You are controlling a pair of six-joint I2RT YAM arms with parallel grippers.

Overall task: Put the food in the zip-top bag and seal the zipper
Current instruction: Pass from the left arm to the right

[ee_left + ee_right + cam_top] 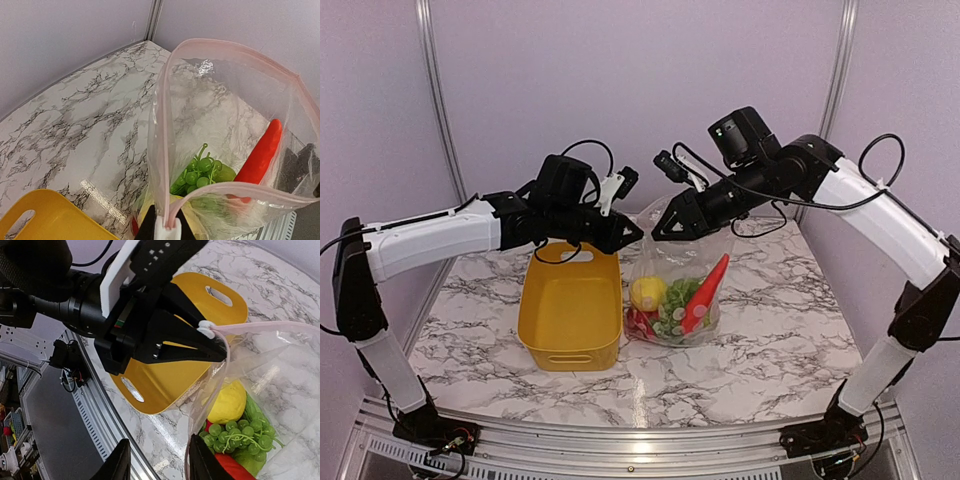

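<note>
My left fingers (190, 346) clench the clear floppy zip-top bag (220, 120) at its mouth corner, upright so the toy food (649, 292) cannot spill. My right fingers (120, 465) hang spread, empty.

left gripper (636, 232) and right gripper (659, 231) meet atop the zip-top bag (672, 262) holding food (672, 300)

Marble table (770, 330) carries yellow bin (570, 310) and zip-top bag (665, 255).
</note>
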